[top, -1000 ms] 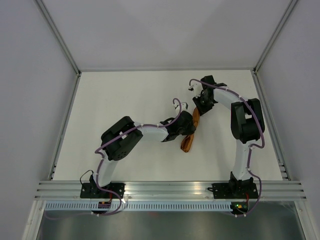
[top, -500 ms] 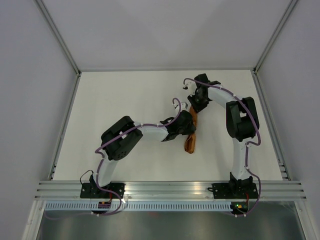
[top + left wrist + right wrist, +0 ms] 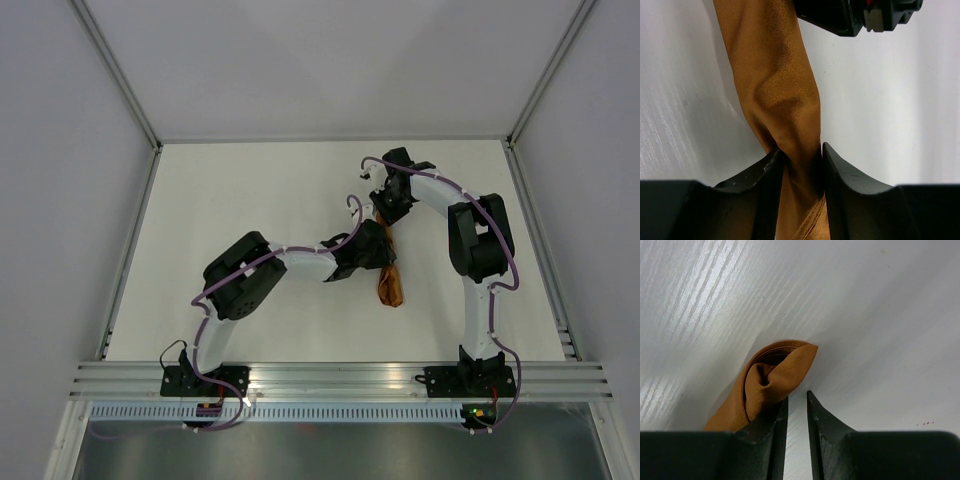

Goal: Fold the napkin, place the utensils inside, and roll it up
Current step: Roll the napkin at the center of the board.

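Observation:
The rust-brown napkin [image 3: 391, 287] is bunched into a twisted strip on the white table. My left gripper [image 3: 383, 256] is opening around the strip's middle; in the left wrist view the cloth [image 3: 775, 85] lies between the jaws [image 3: 802, 151] and runs away towards the right gripper's black body [image 3: 850, 15]. My right gripper [image 3: 386, 214] is at the strip's far end. In the right wrist view its jaws [image 3: 797, 396] stand almost closed with a narrow empty gap, and the folded napkin end [image 3: 775, 372] lies against the outside of the left finger [image 3: 775, 420]. No utensils are in view.
The white table [image 3: 250, 200] is walled by grey panels at the back and both sides. An aluminium rail [image 3: 340, 378] runs along the near edge. Both arms bend in over the table's middle right, close together.
My right gripper has moved left and slightly away, towards the left gripper. The napkin's loose lower end has swung to the right. The left gripper has stayed put.

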You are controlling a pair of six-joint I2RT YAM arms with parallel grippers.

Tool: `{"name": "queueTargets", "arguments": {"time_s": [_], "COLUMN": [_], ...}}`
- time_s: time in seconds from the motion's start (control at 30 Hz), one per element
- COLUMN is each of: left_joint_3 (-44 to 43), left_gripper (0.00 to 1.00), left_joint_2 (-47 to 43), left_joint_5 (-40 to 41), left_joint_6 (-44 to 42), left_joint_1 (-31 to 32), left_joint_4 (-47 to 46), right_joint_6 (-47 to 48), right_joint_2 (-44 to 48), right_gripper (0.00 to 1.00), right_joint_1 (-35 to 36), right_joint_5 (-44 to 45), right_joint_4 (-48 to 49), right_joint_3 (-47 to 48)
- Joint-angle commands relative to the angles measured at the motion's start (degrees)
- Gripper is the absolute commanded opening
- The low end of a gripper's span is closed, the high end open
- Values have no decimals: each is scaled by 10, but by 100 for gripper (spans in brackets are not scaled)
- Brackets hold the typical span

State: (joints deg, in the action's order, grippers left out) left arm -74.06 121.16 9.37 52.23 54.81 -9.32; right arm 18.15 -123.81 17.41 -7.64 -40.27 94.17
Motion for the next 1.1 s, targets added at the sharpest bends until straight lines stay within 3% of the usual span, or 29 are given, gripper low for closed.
{"name": "queueTargets", "arguments": {"time_s": [0.0,1.07], "left_joint_3": [41,30], "left_gripper": [43,53], "left_joint_2": [25,-33], "left_joint_5": [-34,-52], "left_joint_6": [-18,-129], "left_joint_1": [2,2], "left_joint_4": [99,69], "right_joint_6": [-21,-31], "right_joint_2": [-6,5], "right_gripper": [27,27], "right_joint_1": [3,-3], "right_joint_5": [24,30], "right_joint_4": [-9,2], "right_joint_3": [11,-2]}}
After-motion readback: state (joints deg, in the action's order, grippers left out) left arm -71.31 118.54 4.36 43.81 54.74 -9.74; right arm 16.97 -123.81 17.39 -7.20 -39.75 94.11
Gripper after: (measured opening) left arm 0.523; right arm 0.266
